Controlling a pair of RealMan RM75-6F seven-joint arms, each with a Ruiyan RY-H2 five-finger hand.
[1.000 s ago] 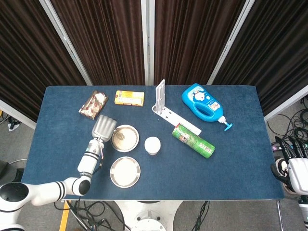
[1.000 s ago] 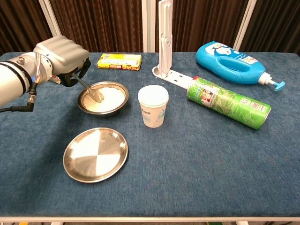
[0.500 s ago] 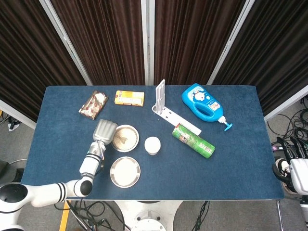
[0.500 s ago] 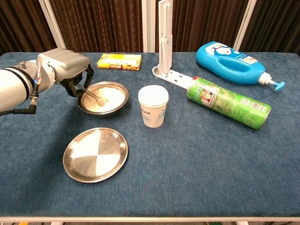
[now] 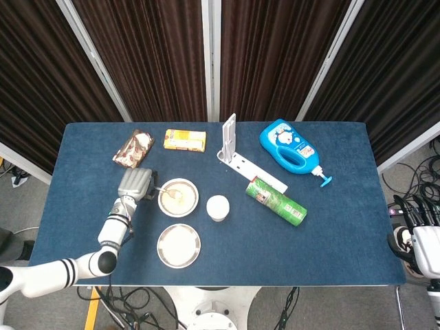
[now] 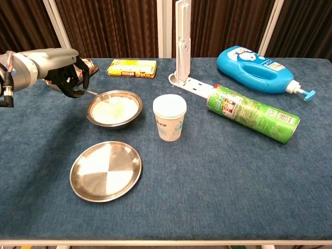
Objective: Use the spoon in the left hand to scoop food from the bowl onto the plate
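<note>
Gripping the thin metal spoon [image 6: 98,95], the grey left hand [image 6: 61,72] is scooping food in the steel bowl [image 6: 114,110] near the tabletop's left edge.

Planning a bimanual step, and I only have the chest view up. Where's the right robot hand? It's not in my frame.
Observer: The head view shows the right robot hand off the table, past its right edge, fingers apart and holding nothing.
Operator: What's behind the left robot hand?
Observer: A brown snack packet lies flat to the left of the yellow box, just beyond the left robot hand.
Operator: Where does the left arm come in from?
Observer: The left arm comes in from the near-left corner and passes left of the plate.
</note>
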